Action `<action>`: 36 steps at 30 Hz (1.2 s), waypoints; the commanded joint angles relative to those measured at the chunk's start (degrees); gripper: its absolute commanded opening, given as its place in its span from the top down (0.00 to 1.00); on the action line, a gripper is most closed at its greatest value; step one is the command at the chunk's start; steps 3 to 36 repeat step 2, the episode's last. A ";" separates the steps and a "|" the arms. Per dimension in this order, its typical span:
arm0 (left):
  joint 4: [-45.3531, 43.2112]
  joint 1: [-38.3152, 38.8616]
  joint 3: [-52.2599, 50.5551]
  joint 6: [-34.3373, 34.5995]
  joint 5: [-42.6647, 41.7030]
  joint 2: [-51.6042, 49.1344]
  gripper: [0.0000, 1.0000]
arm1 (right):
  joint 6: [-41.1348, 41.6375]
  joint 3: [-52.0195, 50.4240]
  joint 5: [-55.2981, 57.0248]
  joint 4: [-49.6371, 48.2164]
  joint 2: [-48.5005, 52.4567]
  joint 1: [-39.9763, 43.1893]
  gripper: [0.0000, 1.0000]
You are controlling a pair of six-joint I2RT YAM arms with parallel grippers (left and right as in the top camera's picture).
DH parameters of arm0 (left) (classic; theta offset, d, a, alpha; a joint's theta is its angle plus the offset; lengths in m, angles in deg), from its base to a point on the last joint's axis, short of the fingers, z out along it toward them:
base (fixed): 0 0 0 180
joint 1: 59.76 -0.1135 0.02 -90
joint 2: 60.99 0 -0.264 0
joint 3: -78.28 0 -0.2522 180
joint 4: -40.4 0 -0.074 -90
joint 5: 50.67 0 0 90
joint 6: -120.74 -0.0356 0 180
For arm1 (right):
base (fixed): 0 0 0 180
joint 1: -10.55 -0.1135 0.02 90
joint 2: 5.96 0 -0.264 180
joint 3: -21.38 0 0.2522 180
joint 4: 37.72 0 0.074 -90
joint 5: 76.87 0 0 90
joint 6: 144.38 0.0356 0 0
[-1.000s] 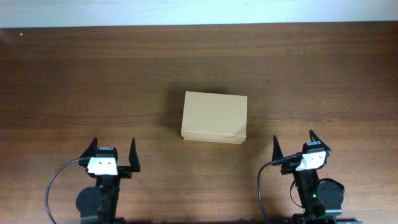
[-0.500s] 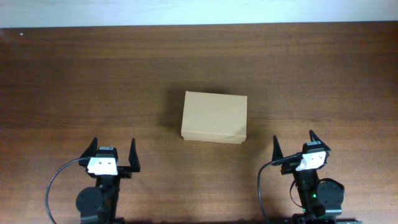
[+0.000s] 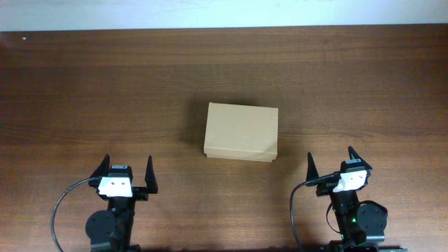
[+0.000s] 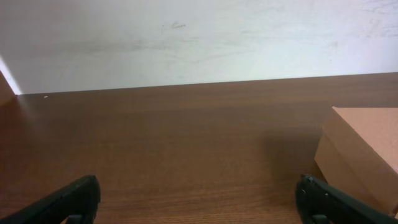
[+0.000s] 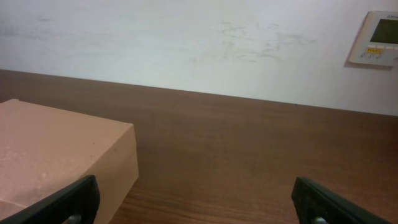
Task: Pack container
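Note:
The container (image 3: 241, 131) is a plain tan cardboard box with its lid shut, in the middle of the wooden table. It also shows at the right edge of the left wrist view (image 4: 364, 152) and at the left of the right wrist view (image 5: 59, 152). My left gripper (image 3: 127, 170) is open and empty near the front edge, to the box's front left. My right gripper (image 3: 330, 161) is open and empty, to the box's front right. Both are apart from the box.
The brown wooden table (image 3: 105, 91) ends at a white wall (image 3: 224, 12) at the back. A wall panel with a small display (image 5: 378, 37) hangs at the upper right of the right wrist view.

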 commanded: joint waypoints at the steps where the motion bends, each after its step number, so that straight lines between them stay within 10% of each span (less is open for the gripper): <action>1: 0.04 -0.09 -0.50 0.33 -0.20 0.55 0.00 | 0.46 -0.37 0.50 0.22 -0.24 -0.35 0.01; 36: 0.04 -0.09 -0.50 0.33 -0.20 0.55 0.00 | 0.46 -0.37 0.50 0.22 -0.24 -0.35 0.01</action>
